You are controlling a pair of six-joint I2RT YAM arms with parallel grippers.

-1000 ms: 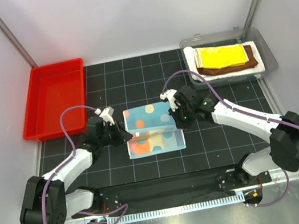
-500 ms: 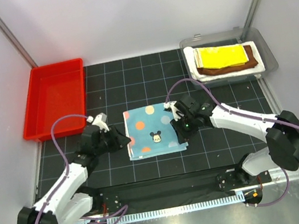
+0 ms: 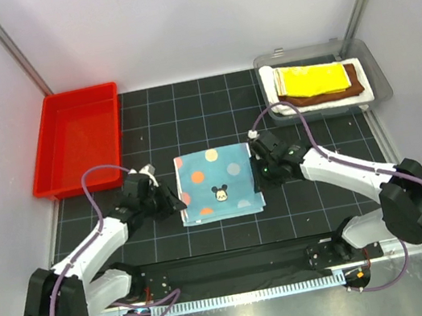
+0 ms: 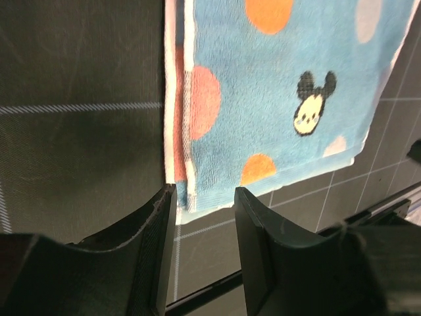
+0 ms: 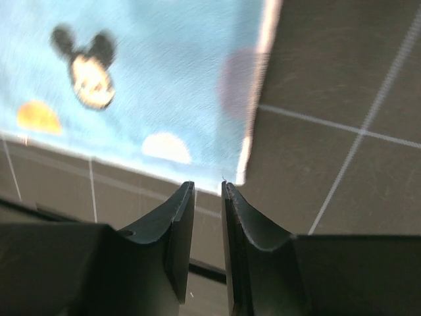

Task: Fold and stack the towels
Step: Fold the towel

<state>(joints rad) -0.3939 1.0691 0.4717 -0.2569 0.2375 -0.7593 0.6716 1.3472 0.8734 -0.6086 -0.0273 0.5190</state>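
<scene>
Now the blue towel (image 3: 218, 183) lies folded flat mid-worktop (image 3: 185, 105), mouse print up, w/ the other three already stacked in the clear bin (image 3: 299, 52) at far right: yellow towel (image 3: 312, 79) on top, brown towel (image 3: 355, 83) under it, white towel (image 3: 274, 107) at the bottom. Left claw (image 3: 176, 203) sits at the cloth's near-left corner, jaws moderately apart and holding nothing. In its wrist view the corner pokes just into the gap, though contact can't be told. Right claw (image 3: 260, 167) is just off the right edge, gap narrow, also empty.

Main risk, as I judge it: the left edge shows staggered layers, w/ hems not lined up, so a pinch there may catch only the top ply and peel the fold open on lifting. Soft cloth will also droop if carried by one corner, so it could land crooked or half-open on the stack. The right claw's narrow gap near the near-right corner could snag or drag that edge and skew the square if it sweeps in low. The red tray (image 3: 77, 141) is well apart and no issue.

Vs. a sec ago: the far half was then still being brought over, underside showing. Half a sec ago the fold was down w/ the right claw on the right edge. It has since backed off to the side, while the left claw has shifted too.
</scene>
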